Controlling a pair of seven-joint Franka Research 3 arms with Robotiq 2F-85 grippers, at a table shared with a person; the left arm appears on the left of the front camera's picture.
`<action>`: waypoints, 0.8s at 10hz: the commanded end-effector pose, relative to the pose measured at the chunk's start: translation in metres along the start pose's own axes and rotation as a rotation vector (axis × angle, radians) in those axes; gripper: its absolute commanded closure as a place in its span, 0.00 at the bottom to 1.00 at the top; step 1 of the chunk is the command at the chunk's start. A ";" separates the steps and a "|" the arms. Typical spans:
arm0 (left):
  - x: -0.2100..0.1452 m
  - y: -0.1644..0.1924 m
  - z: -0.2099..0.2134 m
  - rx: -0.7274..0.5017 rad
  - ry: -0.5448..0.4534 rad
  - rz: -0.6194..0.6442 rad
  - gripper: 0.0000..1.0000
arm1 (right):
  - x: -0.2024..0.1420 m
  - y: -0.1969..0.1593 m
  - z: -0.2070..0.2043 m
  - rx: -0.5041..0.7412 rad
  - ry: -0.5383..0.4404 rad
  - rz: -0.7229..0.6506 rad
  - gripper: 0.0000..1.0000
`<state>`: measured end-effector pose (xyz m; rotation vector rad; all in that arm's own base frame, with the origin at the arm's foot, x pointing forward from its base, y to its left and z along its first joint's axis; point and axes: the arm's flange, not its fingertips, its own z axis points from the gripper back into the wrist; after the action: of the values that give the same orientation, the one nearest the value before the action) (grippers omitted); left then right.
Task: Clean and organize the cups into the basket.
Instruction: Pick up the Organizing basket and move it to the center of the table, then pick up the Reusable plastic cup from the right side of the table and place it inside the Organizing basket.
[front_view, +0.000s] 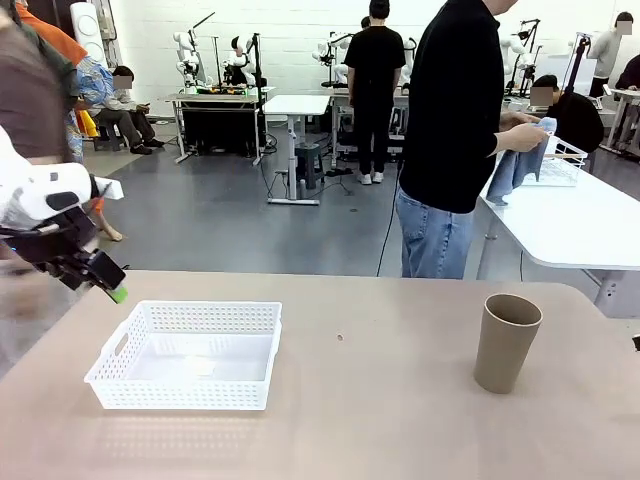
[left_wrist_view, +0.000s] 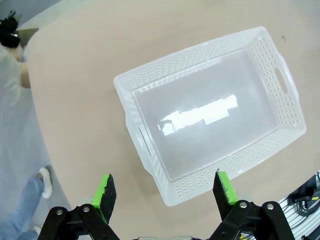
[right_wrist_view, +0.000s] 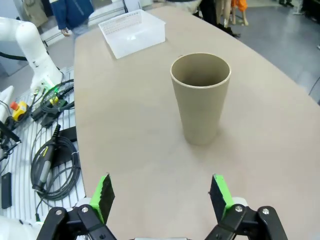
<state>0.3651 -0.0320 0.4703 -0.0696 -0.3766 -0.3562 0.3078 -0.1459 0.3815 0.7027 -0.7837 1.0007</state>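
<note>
The smooth, matte tan counter has a rounded edge. On its left part sits the basket, a shallow white plastic rectangle with fine lattice walls, a solid rim, cut-out handles and a glossy floor. Well apart on the right, a tan-brown cup stands upright, tapered, matte and without a handle. The left gripper hangs over the basket's edge, its green-padded fingers spread. The right gripper faces the cup, fingers spread, not touching it.
</note>
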 end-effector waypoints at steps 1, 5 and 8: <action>-0.045 0.004 -0.018 0.023 -0.068 0.004 0.00 | -0.001 0.001 -0.006 -0.014 -0.005 -0.004 0.00; 0.000 0.000 0.000 0.000 0.000 0.000 0.00 | 0.004 -0.011 -0.007 0.122 -0.112 0.162 0.00; 0.000 0.000 0.000 0.000 0.000 0.000 0.00 | -0.006 -0.050 -0.019 0.345 -0.331 0.337 0.00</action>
<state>0.3677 -0.0320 0.4680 -0.0634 -0.3818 -0.3543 0.3290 -0.1280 0.3765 0.9639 -1.0215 1.3264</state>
